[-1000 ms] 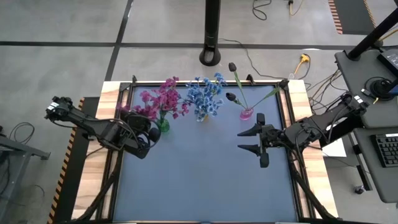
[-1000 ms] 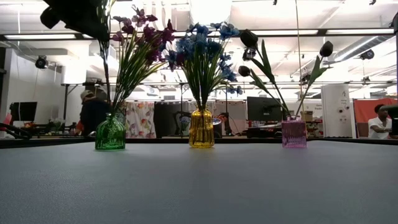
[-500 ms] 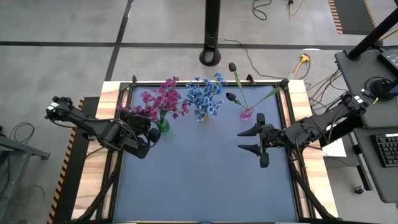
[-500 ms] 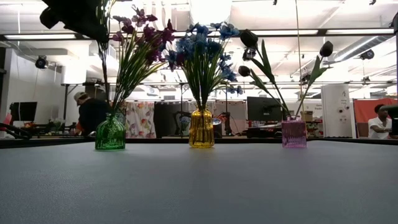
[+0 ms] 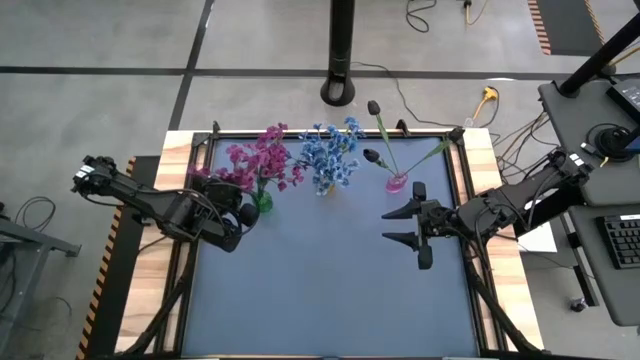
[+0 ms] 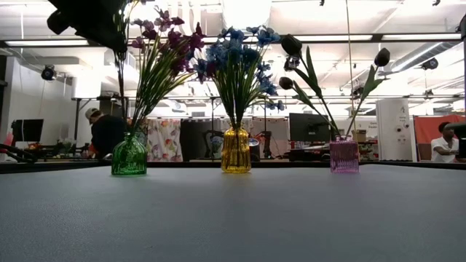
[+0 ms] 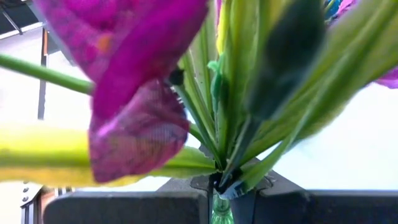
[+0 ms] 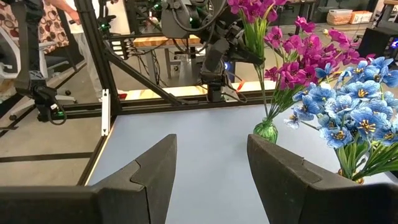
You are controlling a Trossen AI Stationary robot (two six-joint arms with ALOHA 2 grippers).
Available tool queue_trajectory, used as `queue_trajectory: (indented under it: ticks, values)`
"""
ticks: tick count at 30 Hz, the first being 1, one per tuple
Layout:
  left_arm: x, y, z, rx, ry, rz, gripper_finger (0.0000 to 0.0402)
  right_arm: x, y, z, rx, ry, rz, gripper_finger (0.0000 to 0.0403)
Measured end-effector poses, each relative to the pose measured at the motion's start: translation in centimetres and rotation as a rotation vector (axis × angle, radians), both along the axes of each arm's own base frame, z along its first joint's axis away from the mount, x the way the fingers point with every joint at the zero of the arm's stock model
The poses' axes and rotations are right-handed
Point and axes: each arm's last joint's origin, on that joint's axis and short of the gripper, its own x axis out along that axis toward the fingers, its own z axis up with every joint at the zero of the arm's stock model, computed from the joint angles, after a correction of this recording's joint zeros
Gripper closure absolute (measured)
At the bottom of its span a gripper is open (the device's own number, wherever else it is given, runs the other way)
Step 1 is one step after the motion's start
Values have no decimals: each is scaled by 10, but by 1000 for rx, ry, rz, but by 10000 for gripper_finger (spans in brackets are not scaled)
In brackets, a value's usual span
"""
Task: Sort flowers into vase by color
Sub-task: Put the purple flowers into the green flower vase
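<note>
Three small vases stand in a row near the table's far edge. A green vase [image 5: 262, 202] [image 6: 129, 154] holds magenta-pink sprigs [image 5: 262, 160]. A yellow vase [image 6: 236, 151] holds blue sprigs [image 5: 332, 155]. A pink vase [image 6: 344, 156] holds dark purple buds [image 5: 372, 155]. My left gripper [image 5: 245, 212] [image 7: 221, 186] is raised just left of the green vase, level with the blooms, and is shut on a magenta sprig's stem. My right gripper [image 5: 400, 225] [image 8: 211, 168] hovers open above the mat right of centre, in front of the pink vase, and touches nothing. My left gripper pinches a thin green stem [image 8: 250, 61] of a magenta sprig between its two fingers, well above the vase. It comes level from the table's left side, and its fingers lie across the stem. The stem runs down from the fingers into the green vase's neck [image 8: 266, 122].
The dark mat [image 5: 320, 290] stretches bare from the vases toward the near edge. A black frame [image 5: 195, 250] borders it, with wooden strips outside. People and desks show in the room beyond the far edge.
</note>
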Motion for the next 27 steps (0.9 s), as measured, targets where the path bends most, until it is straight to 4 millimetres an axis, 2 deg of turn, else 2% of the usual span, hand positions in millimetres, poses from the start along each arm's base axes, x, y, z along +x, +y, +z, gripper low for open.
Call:
queue_trajectory:
  ticks: [27]
  values:
    - [1, 0, 0, -19, -5, -1, 393, 0, 0, -2, -2, 5, 0, 213]
